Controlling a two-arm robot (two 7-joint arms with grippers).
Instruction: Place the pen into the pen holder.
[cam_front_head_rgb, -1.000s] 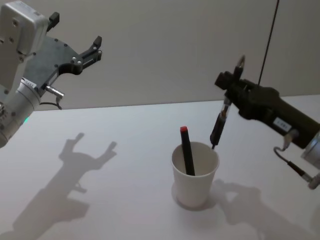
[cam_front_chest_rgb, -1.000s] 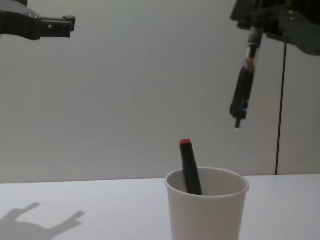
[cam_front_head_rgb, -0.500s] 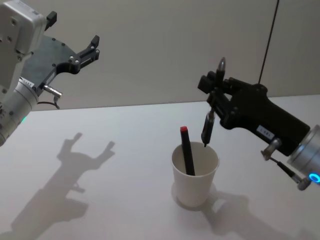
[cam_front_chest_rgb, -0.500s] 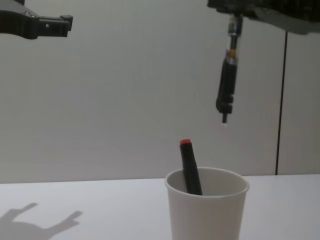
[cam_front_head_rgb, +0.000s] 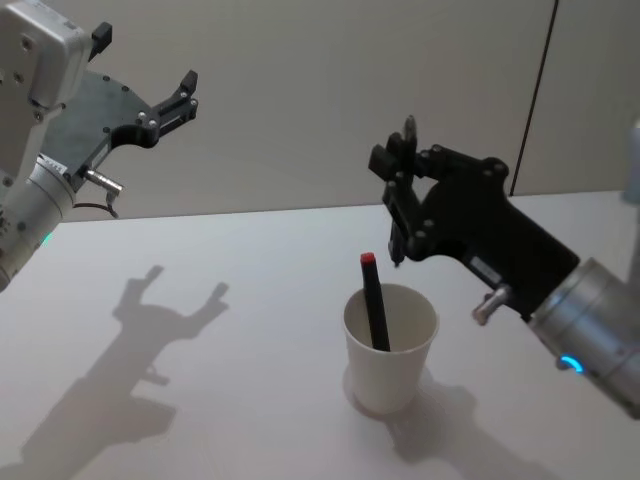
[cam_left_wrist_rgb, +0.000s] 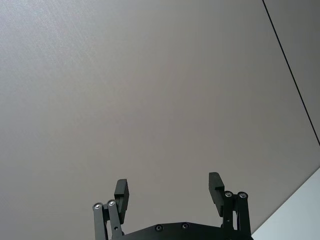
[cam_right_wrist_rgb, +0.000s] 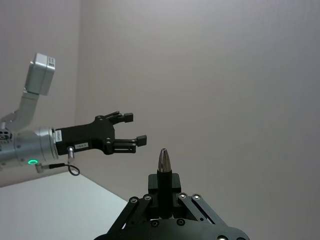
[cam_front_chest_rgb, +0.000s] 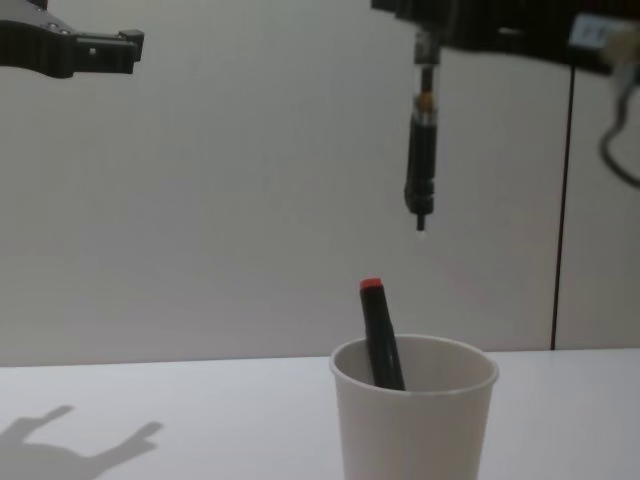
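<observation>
The pen holder (cam_front_head_rgb: 391, 350) is a white paper cup on the table, seen from the side in the chest view (cam_front_chest_rgb: 414, 420). A black pen with a red cap (cam_front_head_rgb: 374, 305) (cam_front_chest_rgb: 379, 340) leans inside it. My right gripper (cam_front_head_rgb: 399, 178) (cam_front_chest_rgb: 426, 22) is shut on a second dark pen (cam_front_head_rgb: 397, 245) (cam_front_chest_rgb: 421, 160), which hangs nearly upright, tip down, above the cup's rim. The pen's silver end (cam_right_wrist_rgb: 165, 161) sticks up between the shut fingers. My left gripper (cam_front_head_rgb: 148, 62) (cam_left_wrist_rgb: 169, 189) is raised high at the far left, open and holding nothing.
The white table (cam_front_head_rgb: 230, 340) stretches around the cup, with shadows of both arms on it. A plain wall (cam_front_head_rgb: 300, 90) with a thin dark vertical seam (cam_front_chest_rgb: 563, 220) stands behind. The left gripper (cam_right_wrist_rgb: 124, 132) shows farther off in the right wrist view.
My right gripper has carried the pen leftward, from beyond the cup's right side to over the cup, and the pen now hangs straighter. The left arm has stayed still.
</observation>
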